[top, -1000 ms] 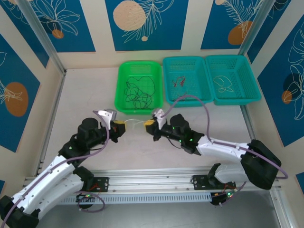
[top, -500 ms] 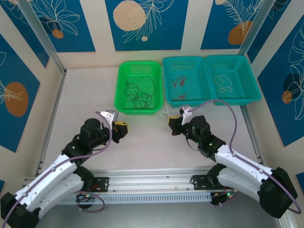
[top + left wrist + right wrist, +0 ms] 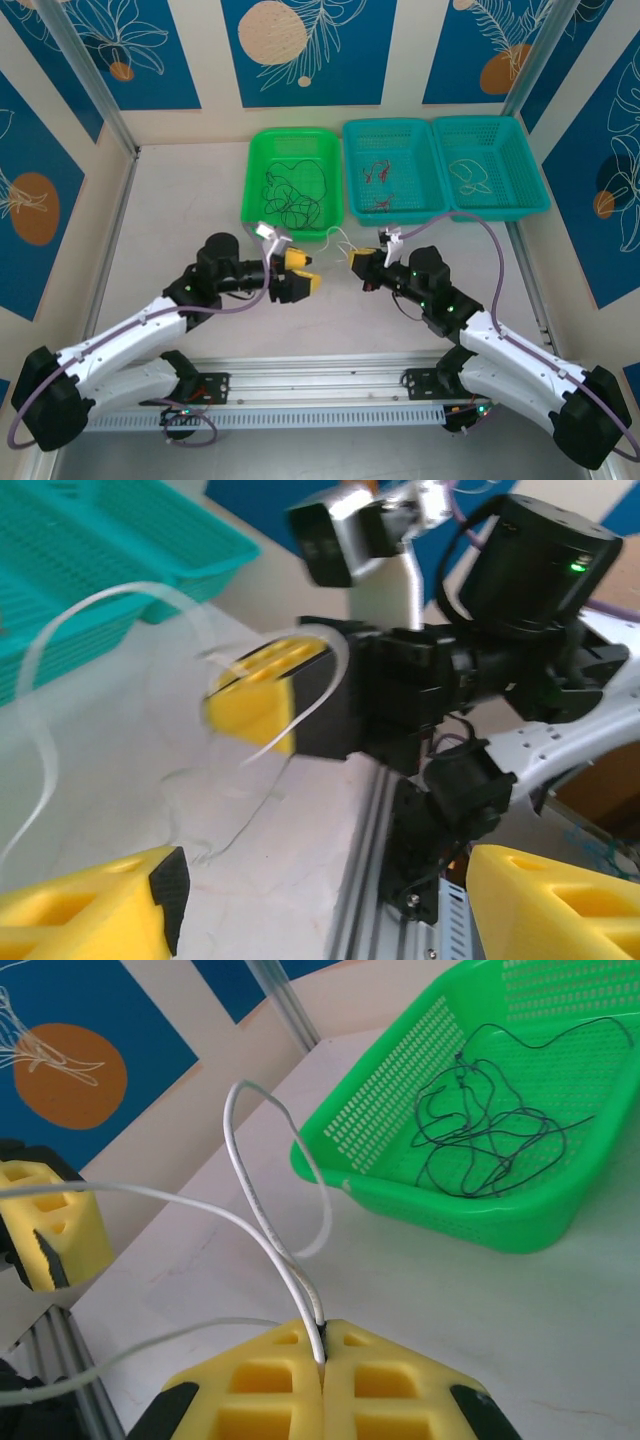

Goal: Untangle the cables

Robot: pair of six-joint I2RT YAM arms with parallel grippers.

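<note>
Thin white wire [image 3: 285, 1263]: a middle part pinched between the yellow foam pads of the right gripper [image 3: 322, 1358], which are pressed fully together. The rest loops free over the beige desk [image 3: 180, 210], just in front of the baskets.

Left gripper [image 3: 304, 274]: spread wide, holding nothing, facing the right one, near but apart.

Thin black wire [image 3: 290, 197]: loose loops inside green plastic basket [image 3: 250, 190].

Thin red wire [image 3: 378, 176]: in adjoining teal plastic basket [image 3: 348, 180].

Walls: blue panels with leaf prints.

White arm links [image 3: 120, 340], black joints [image 3: 220, 250], lilac wiring [image 3: 462, 218], yellow finger pads [image 3: 270, 1400].
</note>
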